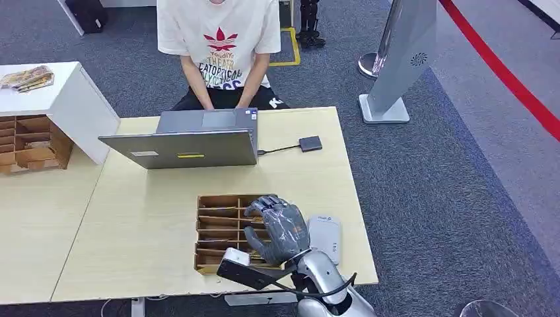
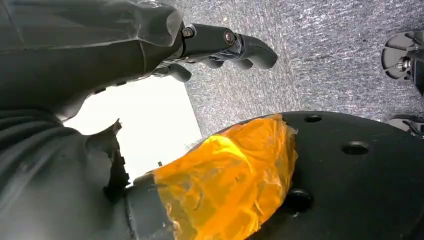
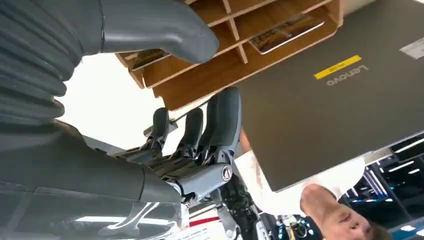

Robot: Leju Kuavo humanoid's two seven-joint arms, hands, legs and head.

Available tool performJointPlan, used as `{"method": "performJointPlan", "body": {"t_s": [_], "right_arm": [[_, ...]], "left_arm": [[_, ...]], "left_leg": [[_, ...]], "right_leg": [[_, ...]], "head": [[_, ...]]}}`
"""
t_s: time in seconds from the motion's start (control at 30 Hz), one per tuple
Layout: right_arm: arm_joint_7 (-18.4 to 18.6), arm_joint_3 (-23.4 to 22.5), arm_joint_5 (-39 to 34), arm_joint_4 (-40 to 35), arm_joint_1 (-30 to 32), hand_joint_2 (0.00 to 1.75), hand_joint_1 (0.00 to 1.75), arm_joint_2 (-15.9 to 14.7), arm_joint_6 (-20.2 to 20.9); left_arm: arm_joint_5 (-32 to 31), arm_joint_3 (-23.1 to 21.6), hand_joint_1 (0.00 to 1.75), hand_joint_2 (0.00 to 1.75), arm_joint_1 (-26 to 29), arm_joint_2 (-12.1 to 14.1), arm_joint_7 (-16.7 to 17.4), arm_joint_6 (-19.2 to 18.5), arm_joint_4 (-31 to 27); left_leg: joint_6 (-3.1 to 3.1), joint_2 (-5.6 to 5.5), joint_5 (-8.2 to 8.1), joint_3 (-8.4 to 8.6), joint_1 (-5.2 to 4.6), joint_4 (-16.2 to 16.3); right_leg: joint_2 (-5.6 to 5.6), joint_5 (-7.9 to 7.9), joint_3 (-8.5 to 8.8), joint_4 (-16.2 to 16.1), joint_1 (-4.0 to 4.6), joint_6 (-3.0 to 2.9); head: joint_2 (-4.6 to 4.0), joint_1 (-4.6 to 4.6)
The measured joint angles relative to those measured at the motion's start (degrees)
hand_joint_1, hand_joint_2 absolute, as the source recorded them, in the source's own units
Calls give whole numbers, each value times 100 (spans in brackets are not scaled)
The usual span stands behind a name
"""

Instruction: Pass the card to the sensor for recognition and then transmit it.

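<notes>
My right hand (image 1: pixel 277 231) hovers over the wooden divided tray (image 1: pixel 218 198) near the table's front edge, fingers apart and holding nothing. The right wrist view has the thumb and dark fingers (image 3: pixel 220 120) spread in front of the tray (image 3: pixel 210 75), where cards (image 3: pixel 287 32) stand leaning in its compartments. A white flat sensor device (image 1: pixel 325 238) lies just right of the tray. A small black box (image 1: pixel 310 143) is cabled to the laptop (image 1: pixel 191 142). My left hand (image 2: pixel 100 60) hangs above the carpet, its fingers (image 2: pixel 235 47) loosely bent around nothing.
A person (image 1: pixel 221 46) sits behind the laptop at the table's far side. A second wooden tray (image 1: pixel 30 142) and a white cabinet (image 1: pixel 66 102) with packets (image 1: pixel 26 78) stand at the left. A grey kiosk stand (image 1: pixel 396 66) is on the carpet at the right.
</notes>
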Motion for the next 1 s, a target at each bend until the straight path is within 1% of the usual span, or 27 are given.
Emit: {"method": "performJointPlan", "body": {"t_s": [0.03,0.1,0.17,0.2,0.27,0.4,0.67,0.8,0.83,0.87,0.9,1.0], "right_arm": [[0,5,-18,0,4,175,99,0,11],[2,18,-44,2,12,175,98,-2,20],[2,24,-53,20,13,175,101,-2,29],[2,26,-55,35,13,175,99,-2,35],[2,29,-63,76,13,175,101,-2,61],[2,46,-70,171,11,175,96,0,83],[33,68,-90,369,2,175,98,9,83],[37,74,-90,426,-10,175,94,11,77],[44,74,-90,439,-14,175,101,15,72],[52,72,-90,459,-21,175,99,24,70],[57,72,-85,481,-28,175,103,37,68],[100,72,-61,540,-61,175,101,70,40]], "left_arm": [[2,0,0,0,0,0,0,0,0],[2,0,0,0,0,0,0,0,0],[2,0,0,0,-1,0,0,0,0],[2,-2,0,0,-1,0,0,0,0],[2,-2,0,0,-1,0,0,0,0],[2,-2,0,0,-1,0,7,2,0],[0,-4,0,0,-3,0,26,4,0],[0,-4,0,0,-4,0,28,4,0],[0,-4,0,0,-4,0,28,4,0],[0,-7,0,0,-4,0,31,4,0],[0,-7,0,0,-4,0,31,4,0],[2,-15,0,0,-5,0,33,4,0]], "left_leg": [[0,0,0,0,0,0],[0,0,0,0,0,0],[0,0,0,0,0,0],[0,0,0,0,0,0],[0,0,0,-1,0,0],[0,0,0,-1,0,0],[0,-1,0,-1,0,0],[0,0,0,-1,0,0],[0,-1,0,-1,0,0],[0,0,0,-1,0,0],[0,0,0,-1,0,0],[0,0,0,-1,0,0]], "right_leg": [[0,0,0,0,0,0],[0,0,0,0,0,0],[0,0,0,0,0,0],[0,0,0,0,0,0],[0,0,0,0,0,0],[0,0,0,0,0,0],[0,0,0,0,0,0],[0,0,1,0,0,0],[0,0,1,0,0,0],[0,0,0,0,0,0],[0,0,0,0,0,0],[0,0,1,0,0,0]], "head": [[0,0],[0,0],[0,0],[0,0],[0,0],[0,0],[0,0],[0,0],[0,0],[0,0],[0,0],[0,0]]}}
